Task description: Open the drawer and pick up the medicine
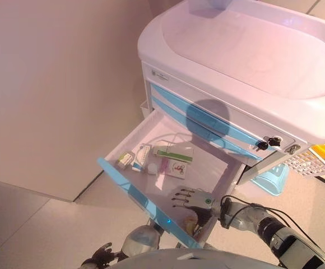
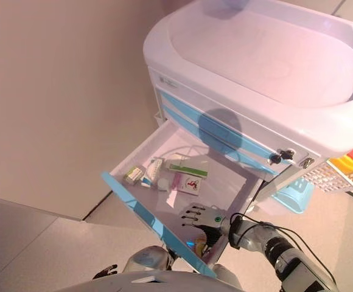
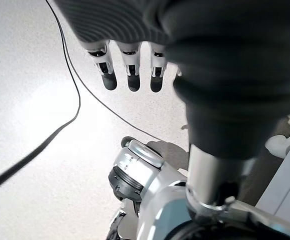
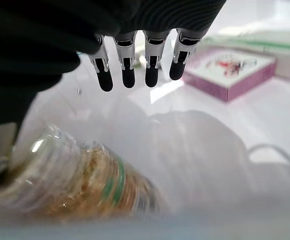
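A clear medicine bottle (image 4: 80, 182) with amber contents and a green band was seen lying on its side in the near part of the open drawer (image 1: 207, 168), close behind the blue drawer front (image 1: 145, 204). In the right wrist view it lay directly under the right hand (image 1: 195, 199), below the palm and nearer the wrist than the fingertips (image 4: 127, 77); whether the hand touched it could not be told. The right hand was held inside the drawer with its fingers straight and spread, pointing across the drawer toward its left side, and nothing was gripped by it. Past the fingertips, a pink-edged flat box (image 4: 235, 70) was shown on the white drawer floor, well apart from the bottle, with a green-and-white box (image 1: 173, 154) lying behind it. Farther to the robot's left in the drawer, a small upright white-and-green packet (image 1: 143, 155) and a small box (image 1: 125, 159) were set near the front left corner, with a tiny white item (image 1: 152, 168) just beside them. The drawer was the lowest one of a white medical cart (image 1: 246, 61) with blue-striped drawer fronts above it; keys (image 1: 269, 142) were seen hanging at the cart's front corner. A white mesh basket (image 1: 314, 162) was hung on the cart's side, and a light blue bin (image 1: 272, 179) stood on the floor beneath it. The left hand (image 3: 130, 70) was shown low beside the robot over the speckled floor (image 3: 35, 100), its fingers straight and relaxed, with nothing in it.
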`<state>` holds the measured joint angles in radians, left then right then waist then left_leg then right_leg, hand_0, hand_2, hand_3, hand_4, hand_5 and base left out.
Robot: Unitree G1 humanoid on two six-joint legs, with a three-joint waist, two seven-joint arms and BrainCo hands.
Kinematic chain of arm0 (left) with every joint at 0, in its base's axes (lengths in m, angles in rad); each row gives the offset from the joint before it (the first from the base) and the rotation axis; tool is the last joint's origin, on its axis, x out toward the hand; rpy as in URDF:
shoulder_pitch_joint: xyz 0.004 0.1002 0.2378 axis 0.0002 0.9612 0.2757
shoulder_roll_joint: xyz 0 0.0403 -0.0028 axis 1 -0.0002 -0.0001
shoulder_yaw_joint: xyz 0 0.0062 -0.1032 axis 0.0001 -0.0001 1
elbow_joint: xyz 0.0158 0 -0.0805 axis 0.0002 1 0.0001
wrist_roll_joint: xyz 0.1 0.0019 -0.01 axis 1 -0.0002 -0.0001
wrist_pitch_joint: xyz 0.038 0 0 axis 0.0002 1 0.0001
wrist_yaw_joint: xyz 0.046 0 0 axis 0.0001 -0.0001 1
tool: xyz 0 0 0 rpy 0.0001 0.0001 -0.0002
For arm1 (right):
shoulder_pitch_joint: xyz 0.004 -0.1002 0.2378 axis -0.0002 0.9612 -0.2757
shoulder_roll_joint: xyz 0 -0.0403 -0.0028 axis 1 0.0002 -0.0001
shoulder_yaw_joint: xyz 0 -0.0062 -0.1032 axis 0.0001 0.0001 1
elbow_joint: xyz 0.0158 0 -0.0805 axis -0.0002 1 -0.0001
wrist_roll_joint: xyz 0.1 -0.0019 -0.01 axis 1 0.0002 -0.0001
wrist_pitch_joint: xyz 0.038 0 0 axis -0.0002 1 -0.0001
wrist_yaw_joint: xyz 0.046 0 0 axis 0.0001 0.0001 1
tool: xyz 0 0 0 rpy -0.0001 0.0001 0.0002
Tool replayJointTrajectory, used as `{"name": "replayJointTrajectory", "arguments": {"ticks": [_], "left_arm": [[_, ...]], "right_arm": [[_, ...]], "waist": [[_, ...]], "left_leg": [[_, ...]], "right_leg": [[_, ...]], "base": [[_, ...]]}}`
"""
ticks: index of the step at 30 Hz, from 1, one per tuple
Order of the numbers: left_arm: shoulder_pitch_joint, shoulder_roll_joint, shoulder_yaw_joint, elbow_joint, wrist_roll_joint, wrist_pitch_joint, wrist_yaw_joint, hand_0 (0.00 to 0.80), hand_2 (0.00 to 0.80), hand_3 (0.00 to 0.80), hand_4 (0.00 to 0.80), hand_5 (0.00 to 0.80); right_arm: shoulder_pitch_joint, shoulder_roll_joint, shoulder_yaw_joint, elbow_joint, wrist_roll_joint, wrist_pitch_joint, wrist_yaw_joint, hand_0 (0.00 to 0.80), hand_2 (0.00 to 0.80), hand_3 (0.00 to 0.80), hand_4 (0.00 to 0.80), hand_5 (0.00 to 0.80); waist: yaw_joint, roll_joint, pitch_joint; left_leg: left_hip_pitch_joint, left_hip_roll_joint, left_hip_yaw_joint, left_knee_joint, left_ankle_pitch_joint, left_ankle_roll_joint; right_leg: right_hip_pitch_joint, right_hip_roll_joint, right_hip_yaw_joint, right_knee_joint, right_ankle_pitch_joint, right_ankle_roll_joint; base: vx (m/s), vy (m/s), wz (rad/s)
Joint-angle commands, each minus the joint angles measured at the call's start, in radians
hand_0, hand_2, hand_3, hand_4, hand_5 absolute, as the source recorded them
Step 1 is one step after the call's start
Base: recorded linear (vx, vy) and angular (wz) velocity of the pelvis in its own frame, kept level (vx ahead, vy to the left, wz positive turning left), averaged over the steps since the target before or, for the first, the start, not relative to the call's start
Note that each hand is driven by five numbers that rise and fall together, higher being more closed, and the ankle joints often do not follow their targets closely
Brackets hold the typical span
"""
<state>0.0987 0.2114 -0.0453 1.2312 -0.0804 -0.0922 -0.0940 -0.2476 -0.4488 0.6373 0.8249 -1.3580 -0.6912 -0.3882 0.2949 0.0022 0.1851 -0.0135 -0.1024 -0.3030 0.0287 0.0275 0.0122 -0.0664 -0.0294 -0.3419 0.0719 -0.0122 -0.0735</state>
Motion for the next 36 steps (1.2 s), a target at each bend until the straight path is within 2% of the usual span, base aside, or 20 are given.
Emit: {"name": "replayJointTrajectory", "arguments": {"ticks": [1, 15, 22, 28, 36], "left_arm": [[-0.002, 0.006, -0.022, 0.025, 0.021, -0.030, 0.004, 0.000, 0.000, 0.000, 0.000, 0.000], [-0.003, 0.000, -0.033, 0.018, 0.024, -0.042, 0.002, 0.000, 0.000, 0.000, 0.000, 0.000], [0.000, -0.008, -0.041, 0.018, 0.021, -0.051, 0.006, 0.000, 0.000, 0.000, 0.000, 0.000], [0.007, -0.014, -0.043, 0.013, 0.018, -0.049, 0.014, 0.000, 0.000, 0.000, 0.000, 0.000], [0.025, -0.022, -0.041, -0.001, 0.012, -0.043, 0.021, 0.000, 0.000, 0.000, 0.000, 0.000]], "right_arm": [[-0.001, 0.013, 0.027, -0.001, -0.029, 0.017, -0.019, 0.000, 0.000, 0.000, 0.000, 0.000], [0.006, 0.014, 0.002, 0.042, -0.074, 0.011, -0.051, 0.000, 0.000, 0.000, 0.000, 0.000], [0.005, 0.013, -0.015, 0.051, -0.116, 0.084, -0.161, 0.000, 0.000, 0.000, 0.000, 0.000], [0.021, 0.005, -0.045, 0.000, -0.052, 0.108, -0.240, 0.000, 0.000, 0.000, 0.000, 0.000], [0.053, -0.017, -0.088, -0.142, 0.055, 0.088, -0.289, 0.000, 0.000, 0.000, 0.000, 0.000]], "waist": [[0.012, -0.010, 0.023], [0.004, 0.003, 0.034], [-0.004, 0.004, 0.030], [-0.018, 0.003, 0.027], [-0.044, 0.001, 0.026]], "left_leg": [[-0.038, -0.066, 0.035, 0.015, -0.051, 0.032], [-0.043, -0.066, 0.050, 0.010, -0.049, 0.030], [-0.041, -0.067, 0.057, 0.011, -0.050, 0.033], [-0.037, -0.066, 0.062, 0.012, -0.052, 0.035], [-0.026, -0.061, 0.073, 0.012, -0.055, 0.037]], "right_leg": [[0.071, -0.075, 0.060, 0.002, -0.050, 0.108], [0.062, -0.077, 0.060, -0.002, -0.047, 0.109], [0.060, -0.077, 0.068, -0.001, -0.045, 0.108], [0.059, -0.073, 0.079, -0.002, -0.041, 0.110], [0.060, -0.067, 0.099, -0.003, -0.035, 0.112]], "base": [[0.000, 0.000, 0.00], [0.000, 0.000, 0.00], [0.000, 0.000, 0.00], [0.000, 0.000, 0.00], [0.006, 0.001, -0.02]]}}
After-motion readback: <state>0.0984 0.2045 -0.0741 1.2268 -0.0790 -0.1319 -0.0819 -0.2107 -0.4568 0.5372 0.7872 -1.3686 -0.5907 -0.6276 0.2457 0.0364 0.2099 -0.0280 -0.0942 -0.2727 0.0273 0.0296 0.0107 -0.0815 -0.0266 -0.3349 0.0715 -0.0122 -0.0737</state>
